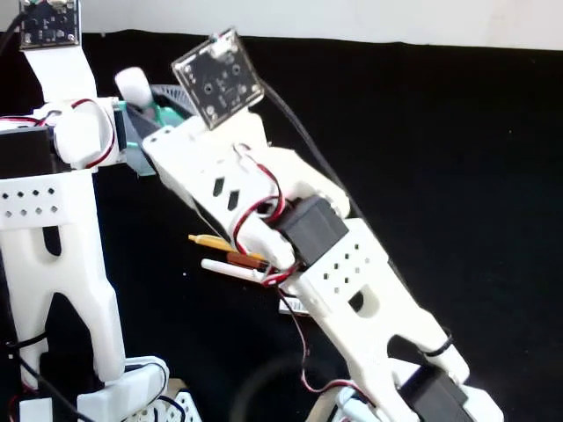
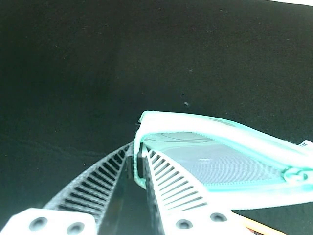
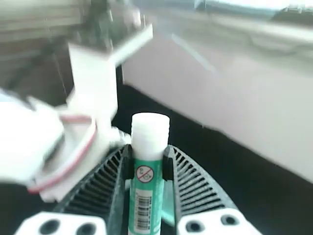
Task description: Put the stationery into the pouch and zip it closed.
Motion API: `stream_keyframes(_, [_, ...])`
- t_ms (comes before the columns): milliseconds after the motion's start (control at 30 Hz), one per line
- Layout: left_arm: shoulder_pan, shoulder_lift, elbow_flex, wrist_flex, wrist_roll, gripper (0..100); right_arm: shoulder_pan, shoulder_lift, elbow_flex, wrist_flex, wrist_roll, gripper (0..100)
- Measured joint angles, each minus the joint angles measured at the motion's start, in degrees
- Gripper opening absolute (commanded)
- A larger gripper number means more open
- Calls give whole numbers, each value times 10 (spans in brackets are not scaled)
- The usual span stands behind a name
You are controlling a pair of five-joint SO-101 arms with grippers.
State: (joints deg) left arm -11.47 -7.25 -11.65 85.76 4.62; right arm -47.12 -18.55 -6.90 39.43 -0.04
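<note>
Gripping the glue stick [image 3: 146,169] by its green body, the right gripper [image 3: 146,148] is clenched on it, with the stick's long axis laid in line with the jaws and the white cap pointed out beyond the fingertips, so the cap is judged to be the end that must be led into the pouch [image 2: 215,164]. The pouch is held near the far left corner of the table [image 1: 457,132], one end of its teal-edged mouth pinched in the closed jaws of the left gripper [image 2: 138,157], the mouth gaping and the zip pull [image 2: 294,174] seen at the other end. In the high view the cap is found just beside the pouch; whether it is over the opening cannot be told. The right arm is stretched long across the table toward that corner, and the left arm is stood upright close by. A pencil [image 1: 209,239] and a white pen [image 1: 230,269] are seen lying on the table under the right arm
</note>
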Motion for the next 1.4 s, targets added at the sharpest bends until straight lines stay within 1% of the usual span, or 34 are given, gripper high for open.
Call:
stream_keyframes(133, [0, 0, 0, 0, 0, 7, 0, 33, -72, 0, 0, 7])
stream_keyframes(267, [0, 0, 0, 0, 0, 7, 0, 72, -112, 0, -1, 7])
stream_keyframes(500, [0, 0, 0, 0, 0, 7, 4, 142, -142, 0, -2, 7])
stream_keyframes(767, [0, 0, 1, -2, 2, 7, 38, 163, -147, -5, -2, 7])
stream_keyframes(1000, [0, 0, 1, -21, 40, 7, 48, 164, -120, -5, -2, 7])
stream_keyframes(1133, [0, 0, 1, -21, 55, 7, 49, 167, -91, -41, -2, 7])
stream_keyframes(1400, [0, 1, -11, -21, 124, 7, 49, 167, -82, -69, -2, 9])
